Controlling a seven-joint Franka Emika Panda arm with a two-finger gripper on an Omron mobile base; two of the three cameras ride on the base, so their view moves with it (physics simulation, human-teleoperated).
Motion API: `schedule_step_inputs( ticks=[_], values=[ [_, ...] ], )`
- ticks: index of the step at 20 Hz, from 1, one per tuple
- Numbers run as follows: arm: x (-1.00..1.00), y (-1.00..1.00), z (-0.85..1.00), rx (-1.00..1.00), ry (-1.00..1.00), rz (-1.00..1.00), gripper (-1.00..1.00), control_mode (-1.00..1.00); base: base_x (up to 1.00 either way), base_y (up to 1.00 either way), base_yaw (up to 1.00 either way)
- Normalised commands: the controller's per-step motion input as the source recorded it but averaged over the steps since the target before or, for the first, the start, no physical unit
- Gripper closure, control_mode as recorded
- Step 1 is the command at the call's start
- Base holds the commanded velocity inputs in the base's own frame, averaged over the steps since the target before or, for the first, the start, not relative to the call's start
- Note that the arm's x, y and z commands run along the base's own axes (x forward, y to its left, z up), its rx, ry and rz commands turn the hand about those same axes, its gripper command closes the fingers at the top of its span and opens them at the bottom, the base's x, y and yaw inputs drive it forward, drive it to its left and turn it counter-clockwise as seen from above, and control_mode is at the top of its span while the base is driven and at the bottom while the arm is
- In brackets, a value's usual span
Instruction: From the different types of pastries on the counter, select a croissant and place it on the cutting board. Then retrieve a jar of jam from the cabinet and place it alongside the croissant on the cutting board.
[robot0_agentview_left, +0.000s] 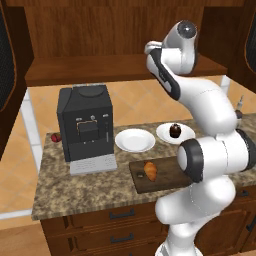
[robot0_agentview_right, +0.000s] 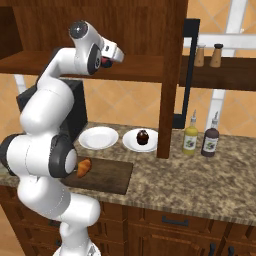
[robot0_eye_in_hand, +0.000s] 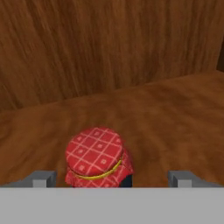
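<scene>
Now I see my gripper (robot0_eye_in_hand: 112, 180) with jaws wide apart over the jar (robot0_eye_in_hand: 97, 158) on the cabinet (robot0_eye_in_hand: 166, 118) shelf; the croissant (robot0_agentview_left: 150, 170) lies on the board (robot0_agentview_left: 167, 177).

Orange-tiled wall (robot0_agentview_left: 145, 102), wooden drawers (robot0_agentview_left: 120, 227) with dark handles, white window frame (robot0_agentview_right: 235, 42), even light

Just ahead of the claw, the jar of jam (robot0_eye_in_hand: 98, 158) wears a red cover checked with pale lines, a yellow band round it. Below, a golden-orange croissant (robot0_agentview_left: 150, 170) lies on the dark brown cutting board (robot0_agentview_left: 165, 181), on the speckled brown-beige counter (robot0_agentview_left: 65, 190).
</scene>
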Motion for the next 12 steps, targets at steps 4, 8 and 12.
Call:
schedule_step_inputs(
  ticks=[4, 8, 12],
  values=[
    [0.27, 0.0, -0.02, 0.0, 0.01, 0.0, -1.0, -1.0, 0.0, 0.0, 0.0],
    [0.23, 0.03, 0.0, 0.0, 0.0, 0.0, -1.0, -1.0, 0.0, 0.0, 0.0],
    [0.19, 0.09, -0.08, 0.0, 0.02, 0.0, -1.0, -1.0, 0.0, 0.0, 0.0]
  ],
)
